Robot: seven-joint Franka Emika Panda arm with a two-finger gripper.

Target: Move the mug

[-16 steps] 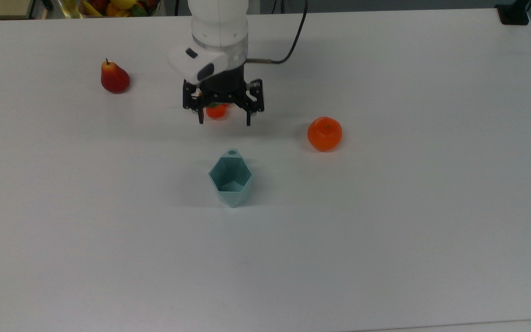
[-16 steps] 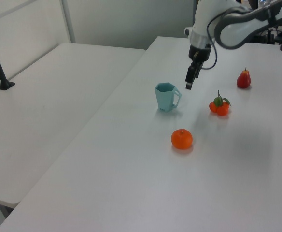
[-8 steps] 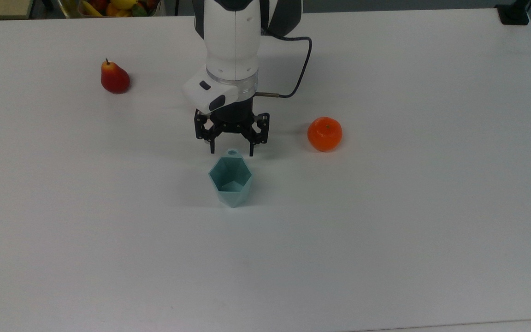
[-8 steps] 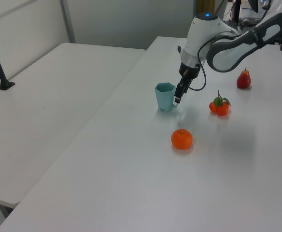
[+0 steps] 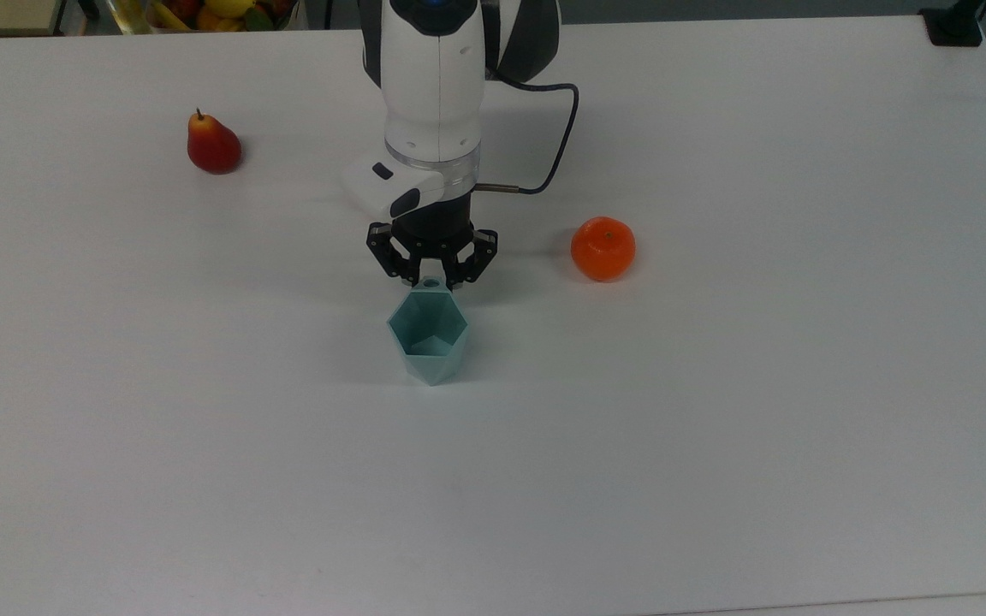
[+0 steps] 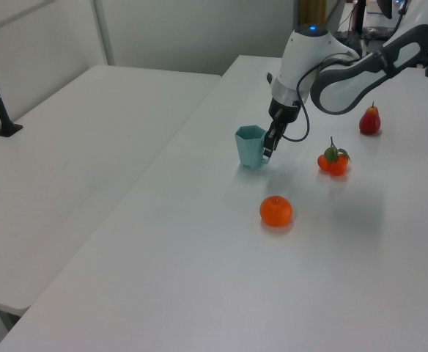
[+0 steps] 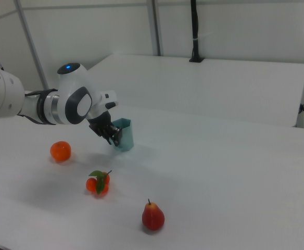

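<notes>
Mug (image 5: 429, 335): pale teal, faceted, six-sided rim; stands upright and open-mouthed on the worktop (image 5: 758, 411), near the middle of the top view. Its handle tab with the round hole points to 12 o'clock in the top view, toward the arm.
Mug in the side views: in the left view (image 6: 251, 145) it stands at 9 o'clock of the end effector, with the handle side hidden behind the fingers; in the right view (image 7: 125, 134) it stands at 3 o'clock of the end effector.
End effector (image 5: 430, 278): at 12 o'clock of the mug in the top view, down at the handle tab. The black fingers are drawn close together on either side of the tab, and are still closing on it.
End effector in the side views: low over the worktop and right against the mug in the left view (image 6: 267, 149) and the right view (image 7: 114, 139).
Arm (image 5: 433, 85): white, coming in from 12 o'clock in the top view, with a black cable looping off at its 3 o'clock side.
Orange (image 5: 602, 248): at about 2 o'clock of the mug in the top view, well apart from it.
Pear (image 5: 212, 145): red, upright, at about 10 o'clock of the mug in the top view, far from it.
Stemmed orange-red fruit (image 6: 334, 160): with green leaves, at 3 o'clock of the mug in the left view.
Fruit at the worktop's far edge (image 5: 210, 12): mixed colours, at 12 o'clock of the pear in the top view.
</notes>
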